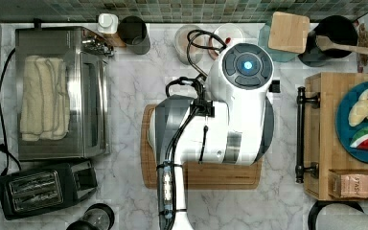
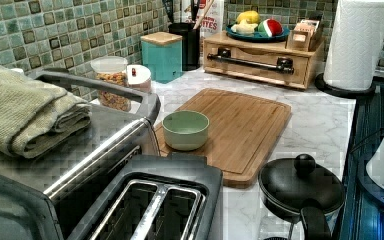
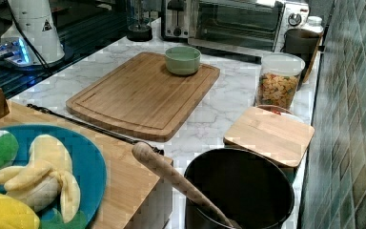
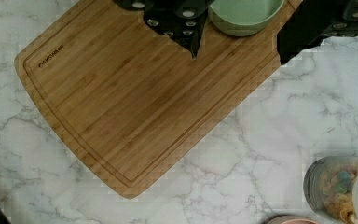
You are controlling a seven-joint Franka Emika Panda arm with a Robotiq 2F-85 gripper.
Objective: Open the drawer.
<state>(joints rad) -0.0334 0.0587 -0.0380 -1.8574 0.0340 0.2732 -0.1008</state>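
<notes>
Top view: light-bamboo drawer (image 1: 316,139) at the top view's right, black bar handle (image 1: 300,135) across its front, blue plate (image 1: 352,136) of toy fruit on top; white arm (image 1: 220,124) above cutting board (image 1: 206,175).
Left view: drawer front (image 2: 252,59) flush with its box, far behind green bowl (image 2: 185,130).
Wrist view: gripper (image 4: 242,32) over board and bowl; fingers spread apart, grasping nothing.
</notes>
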